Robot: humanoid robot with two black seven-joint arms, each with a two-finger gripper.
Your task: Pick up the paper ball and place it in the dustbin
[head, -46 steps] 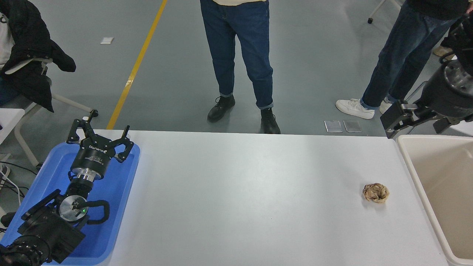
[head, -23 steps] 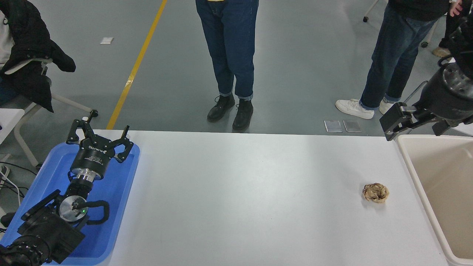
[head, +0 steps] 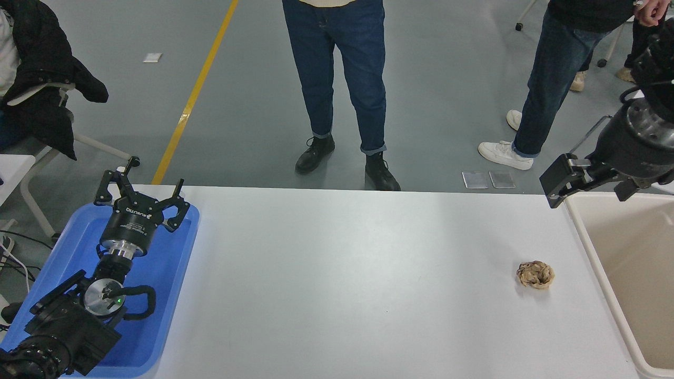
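**Right arm crept left by the dustbin; paper ball untouched**

Head view. Over the last second the right gripper (head: pixel 559 179) had shifted slightly to the left at the far right of the scene, hanging above the far left corner of the dustbin (head: pixel 590 238). Its two black fingers showed from this angle, standing apart: its jaws were open. The paper ball (head: pixel 535 275) had not moved at all: it lay on the desk (head: pixel 347 273) in the near right part, just left of the dustbin's left wall and apart from it, with clear desk between it and the gripper. Nothing touched it.

The left gripper (head: pixel 141 197) was parked at the near left, over the blue tray (head: pixel 168 295), its jaws spread open and empty, exactly as in the earlier frames.

Beyond the far edge of the desk, the two people on the floor had shuffled their feet; the one in the middle (head: pixel 337 79) had stepped apart again, and the one at the far right (head: pixel 558 79) had lifted a shoe.

As a judgement, the small shift meant the reach had barely begun: the pick was not yet done, and the right arm would have to travel toward the near side and descend to the ball.
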